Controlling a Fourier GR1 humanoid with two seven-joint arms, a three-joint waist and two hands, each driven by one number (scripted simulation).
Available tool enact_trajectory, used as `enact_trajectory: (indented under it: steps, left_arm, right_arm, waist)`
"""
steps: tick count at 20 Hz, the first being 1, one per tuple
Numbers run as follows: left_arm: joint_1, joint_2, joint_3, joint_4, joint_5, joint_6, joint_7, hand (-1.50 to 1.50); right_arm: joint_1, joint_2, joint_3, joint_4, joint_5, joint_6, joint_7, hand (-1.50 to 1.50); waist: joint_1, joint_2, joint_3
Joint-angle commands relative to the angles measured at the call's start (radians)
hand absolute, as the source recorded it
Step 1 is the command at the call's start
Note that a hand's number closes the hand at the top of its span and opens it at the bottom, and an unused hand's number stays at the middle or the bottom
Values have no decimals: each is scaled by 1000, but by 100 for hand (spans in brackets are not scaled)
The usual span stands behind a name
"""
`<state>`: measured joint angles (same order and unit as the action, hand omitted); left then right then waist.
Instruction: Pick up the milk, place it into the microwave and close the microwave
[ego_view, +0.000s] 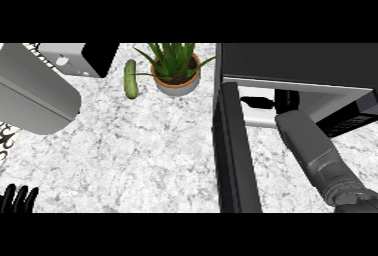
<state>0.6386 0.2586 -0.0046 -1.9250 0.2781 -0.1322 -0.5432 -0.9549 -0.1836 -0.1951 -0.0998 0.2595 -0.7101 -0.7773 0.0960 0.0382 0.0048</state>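
Observation:
The microwave (295, 62) stands at the right with its door (232, 150) swung open towards me, seen edge-on. My right forearm reaches over the counter into the opening, and my right hand (288, 100) is inside the pale cavity, partly hidden by the microwave's top. I cannot make out the milk anywhere; whether the hand holds it is hidden. My left hand (18, 197) rests open at the lower left edge, fingers up.
A cucumber (131, 79) lies by a potted plant (176, 70) at the back. A large grey rounded object (33, 95) and a white and black appliance (74, 57) fill the far left. The marble counter (140, 150) spreads between them and the door.

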Motion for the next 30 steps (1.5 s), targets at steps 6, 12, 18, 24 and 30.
enact_trajectory:
  steps: [6,12,18,24,30]
  left_arm:
    - [48,-29,-28,-51,-32,10,-1,-150]
    - [125,-28,-22,-91,-22,-22,-23,-150]
    - [96,-55,-74,-98,-106,17,26,-150]
    - [98,-38,-156,-117,-92,-65,48,-150]
    - [104,-17,-197,-106,-108,-119,27,-150]
  right_arm:
    - [50,-38,-32,-17,-31,155,-85,-150]
    - [103,19,-59,-39,-71,296,-159,-150]
    - [187,66,-91,-80,-122,379,-213,-150]
    - [283,76,-68,-106,-132,597,-263,-150]
    - [394,86,-44,-197,-159,781,-294,-150]
  waist:
    - [-24,-10,0]
    - [-46,-23,-2]
    - [-78,-33,-3]
    - [-98,-41,-4]
    - [-114,-49,-6]
